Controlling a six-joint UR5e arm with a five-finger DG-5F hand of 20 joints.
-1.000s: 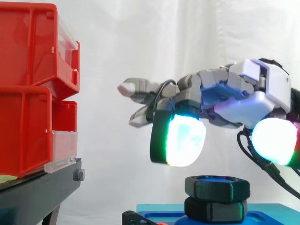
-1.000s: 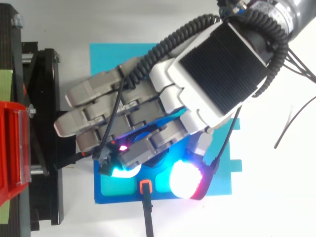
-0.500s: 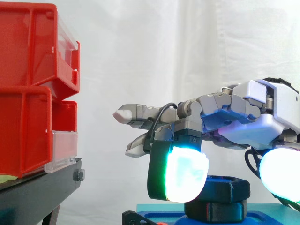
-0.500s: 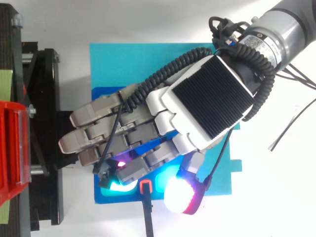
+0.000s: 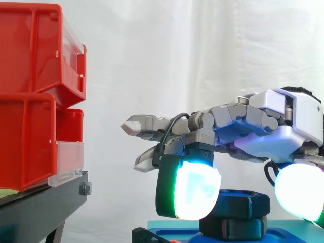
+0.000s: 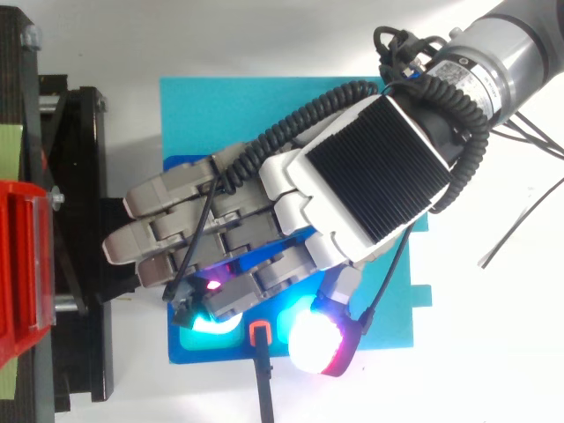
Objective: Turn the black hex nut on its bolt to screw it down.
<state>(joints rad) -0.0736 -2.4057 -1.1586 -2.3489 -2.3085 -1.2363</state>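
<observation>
I see the black hex nut point(image 5: 242, 200) lying flat, its axis upright, under the hand point(image 5: 276, 124); whether it grips, I cannot tell.

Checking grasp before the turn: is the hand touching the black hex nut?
Cannot tell. Side view: hand overlaps nut, depth unclear; top view: hand covers it.

Bright, even light fills both views, and the white curtain point(image 5: 202, 61) behind the hand point(image 5: 273, 126) is nearly washed out. The hand's own glow burns to white glare on its underside and tints the blue base point(image 6: 220, 354) beneath it cyan. Soft shade lies under the palm.
</observation>
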